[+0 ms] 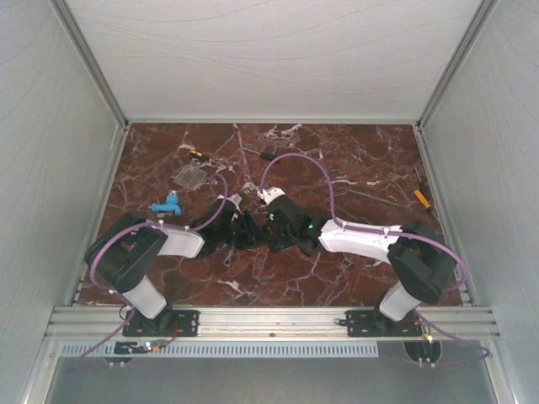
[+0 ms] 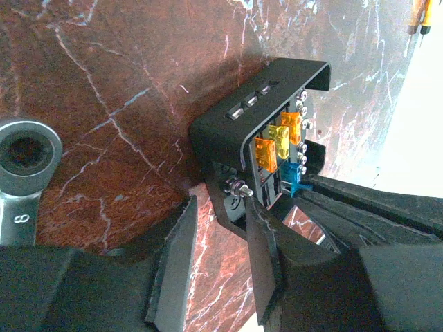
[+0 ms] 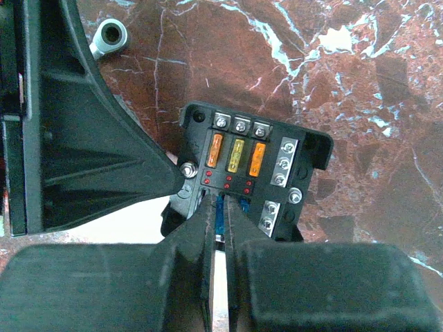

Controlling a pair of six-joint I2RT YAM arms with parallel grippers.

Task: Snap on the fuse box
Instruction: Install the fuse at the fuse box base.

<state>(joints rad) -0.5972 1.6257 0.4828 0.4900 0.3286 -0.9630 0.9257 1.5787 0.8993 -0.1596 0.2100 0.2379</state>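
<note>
Top external: red-brown veined marble table (image 1: 337,278) inside white panel walls (image 1: 278,59). Both arms meet mid-table, with a flat clear plastic cover (image 1: 192,176) apart beyond the left one. Left wrist: small black plastic fuse box (image 2: 228,131) over the marble, left gripper (image 2: 221,206) part open astride its lower corner, silver wrench ring (image 2: 28,155) nearby. Right wrist: right gripper (image 3: 220,200) pinched tight on the box's blue fuse (image 3: 220,211).

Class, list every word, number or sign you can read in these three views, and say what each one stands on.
"8": stamped on the handle of the metal wrench, left wrist view.
fuse box: any ratings on its orange fuses, yellow fuse and blue fuse are too blurred to read.
Top view: nothing legible.
</note>
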